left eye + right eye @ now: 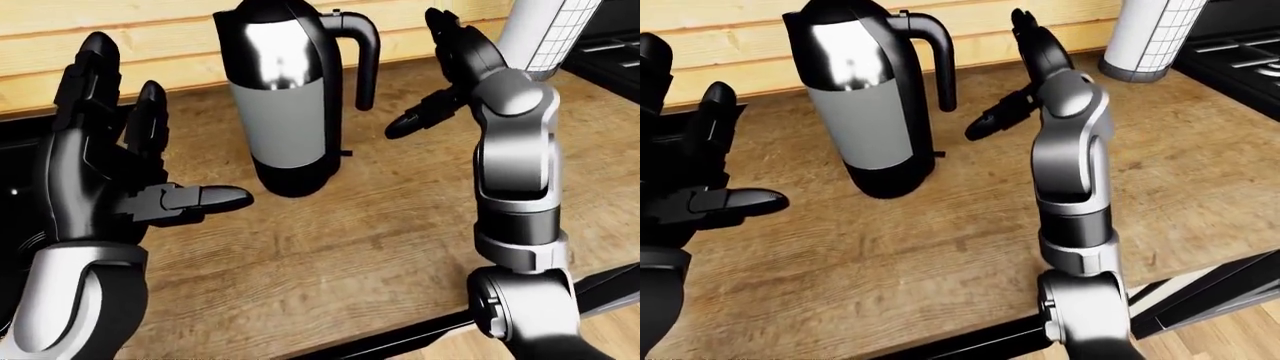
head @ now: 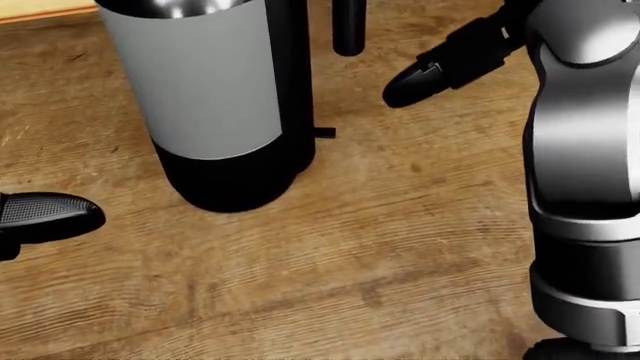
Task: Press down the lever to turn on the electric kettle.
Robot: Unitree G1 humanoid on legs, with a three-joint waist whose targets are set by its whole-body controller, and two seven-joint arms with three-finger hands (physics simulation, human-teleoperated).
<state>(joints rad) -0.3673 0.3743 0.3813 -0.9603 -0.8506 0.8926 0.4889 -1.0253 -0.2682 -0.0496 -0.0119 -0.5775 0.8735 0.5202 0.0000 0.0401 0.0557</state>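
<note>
The electric kettle (image 1: 285,105) stands upright on the wooden counter (image 1: 330,255), silver with a black base, lid and handle (image 1: 358,56). Its small black lever (image 1: 347,153) sticks out low on the handle side and also shows in the head view (image 2: 325,133). My right hand (image 1: 430,75) is open to the right of the handle, apart from it. Its thumb (image 2: 415,79) points left toward the kettle, above and to the right of the lever. My left hand (image 1: 150,135) is open and empty, left of the kettle, palm toward it.
A white cylinder with a grid pattern (image 1: 1150,37) stands at the top right. A black stove (image 1: 1240,52) lies right of it, and a dark surface (image 1: 15,165) lies at the left edge. A wooden wall (image 1: 150,30) runs behind the kettle. The counter's edge (image 1: 400,337) runs along the bottom.
</note>
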